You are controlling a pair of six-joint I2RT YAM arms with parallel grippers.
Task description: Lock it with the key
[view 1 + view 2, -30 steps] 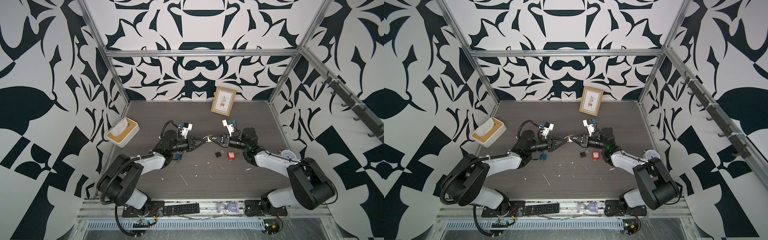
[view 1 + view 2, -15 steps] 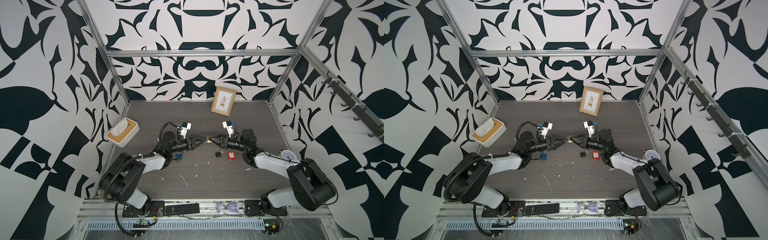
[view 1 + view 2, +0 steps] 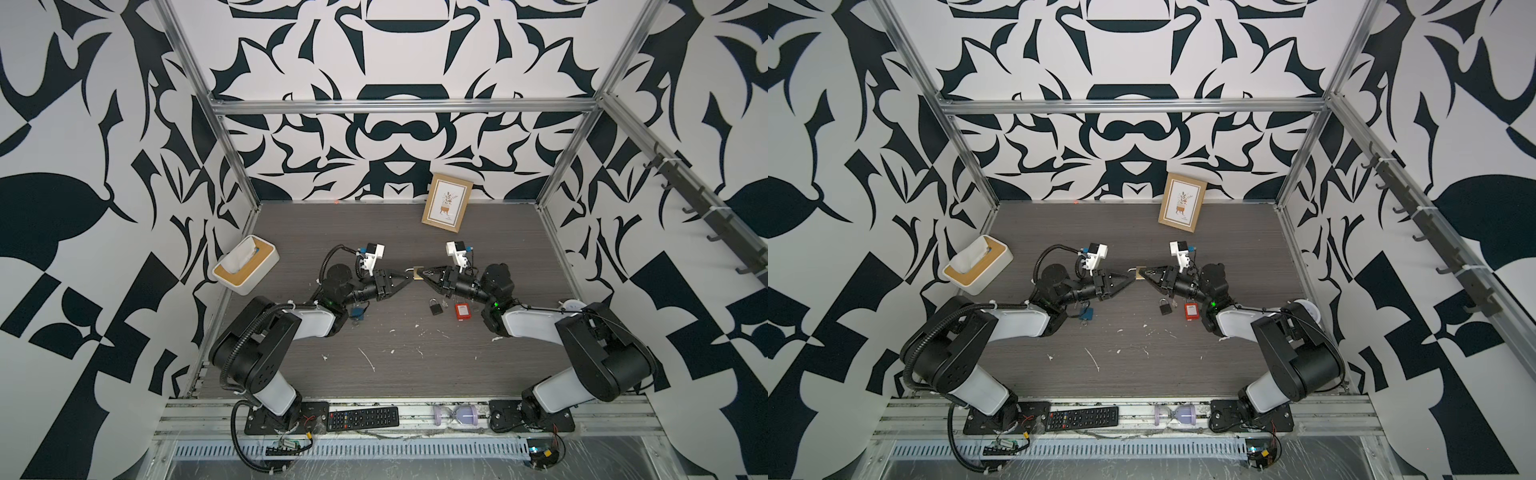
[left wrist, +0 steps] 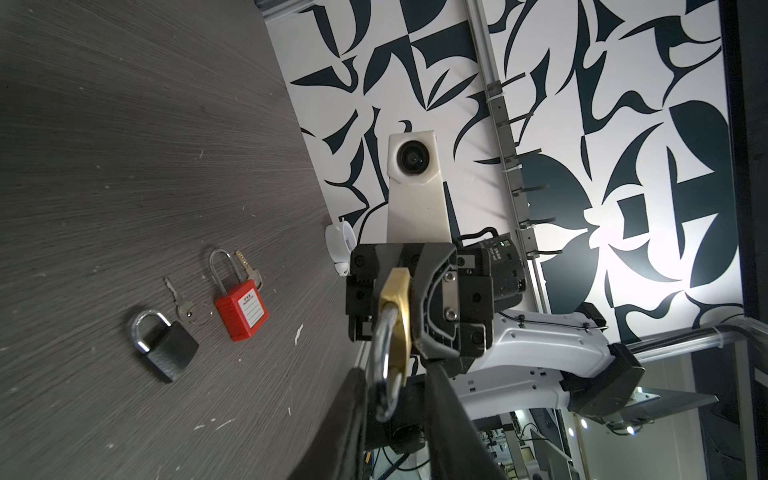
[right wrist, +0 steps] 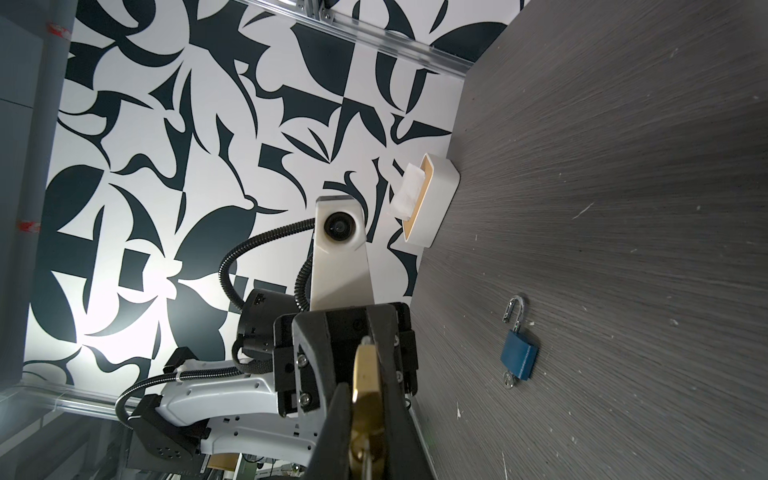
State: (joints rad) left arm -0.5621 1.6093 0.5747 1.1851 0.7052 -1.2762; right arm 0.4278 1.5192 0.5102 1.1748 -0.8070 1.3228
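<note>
Top views: left gripper [image 3: 409,277] and right gripper [image 3: 423,274] meet tip to tip over mid-table. A small brass padlock [image 3: 417,272] with a steel shackle hangs between them, clear of the dark grey wood-grain table [image 3: 374,232]. Lift and presentation are done.

Left wrist: the right gripper is clamped narrow on the brass body. The silver shackle [image 4: 384,365] points at the left gripper and sits between its black fingers [image 4: 349,419]. There is a gap on one side, so I can't tell if the left is actually gripping. I also can't tell if the shackle is latched. The matte black padlock [image 4: 166,351], red plastic-bodied padlock [image 4: 241,309] and loose silver keys [image 4: 183,306] lie flat on the table.

Right wrist: the brass padlock is edge-on between the right fingers. Something thin sits at its near end, too blurred to call a key. The blue padlock [image 5: 518,353] is on the table with its shackle swung open.

My read: key insertion and the turn are not confirmed, so most of the job is left.
</note>
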